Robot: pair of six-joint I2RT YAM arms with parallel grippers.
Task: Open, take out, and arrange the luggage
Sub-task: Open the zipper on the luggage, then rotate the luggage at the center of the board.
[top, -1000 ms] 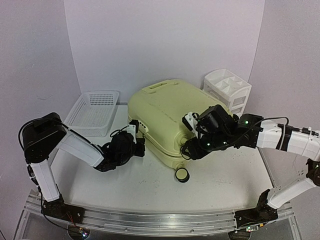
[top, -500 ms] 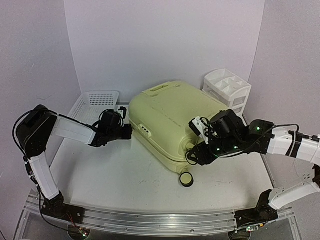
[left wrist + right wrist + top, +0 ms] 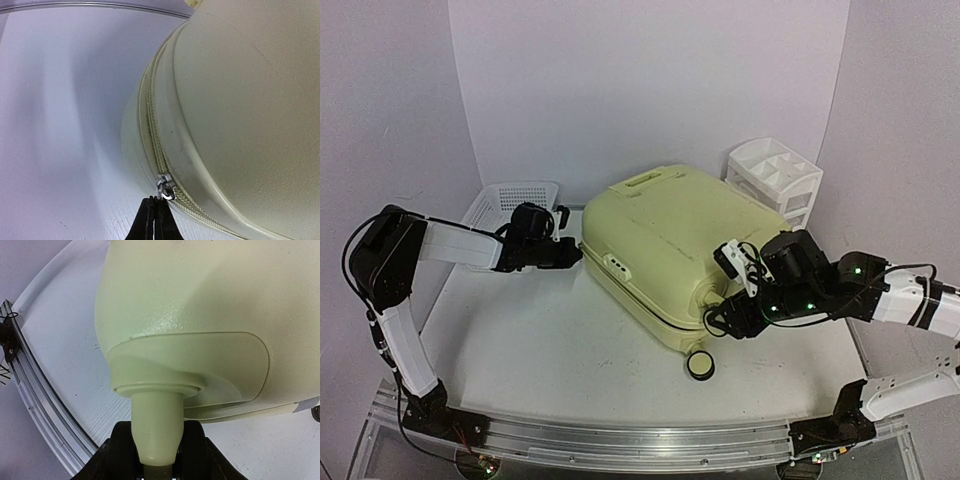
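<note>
The pale yellow-green luggage [image 3: 670, 240] lies closed and flat in the middle of the table. My left gripper [image 3: 577, 254] is at its left back corner, shut on the silver zipper pull [image 3: 165, 186], with the black fingertips [image 3: 150, 220] pinched together just below the slider. The zip track [image 3: 150, 125] runs away from it along the shell [image 3: 250, 100]. My right gripper [image 3: 720, 322] is at the near right corner, shut around the cream wheel post [image 3: 156, 420] under the shell [image 3: 200, 300]. A small wheel [image 3: 700, 365] rests on the table below that corner.
A white mesh basket [image 3: 505, 205] stands at the back left, just behind my left arm. A white drawer organizer [image 3: 775, 175] stands at the back right, close to the luggage. A metal rail [image 3: 620, 440] runs along the near table edge.
My left gripper has travelled back along the zip from the near left side to the back left corner. The luggage's near corner, wheel and my right gripper have shifted right and nearer.
</note>
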